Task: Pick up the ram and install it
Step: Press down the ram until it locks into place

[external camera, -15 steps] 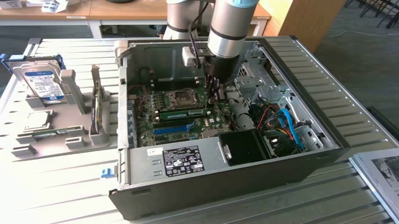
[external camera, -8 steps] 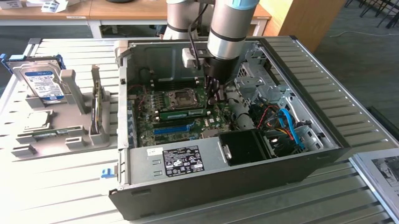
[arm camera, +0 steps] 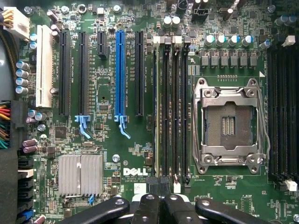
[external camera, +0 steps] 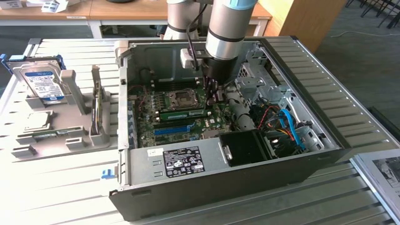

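Mostly cropped, tool (arm camera: 161, 210) hangs over motherboard (arm camera: 107, 154); ram (external camera: 183, 113) beside socket (external camera: 183, 97)

motherboard (arm camera: 107, 154) green; long slot (arm camera: 120, 70) blue; ram (external camera: 182, 113) green; hard drive (external camera: 42, 84) silver, blue-white label

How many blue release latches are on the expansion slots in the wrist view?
2. One blue latch sits at the end of the blue slot; the other sits at the end of a long black slot nearby. More may lie outside this view.
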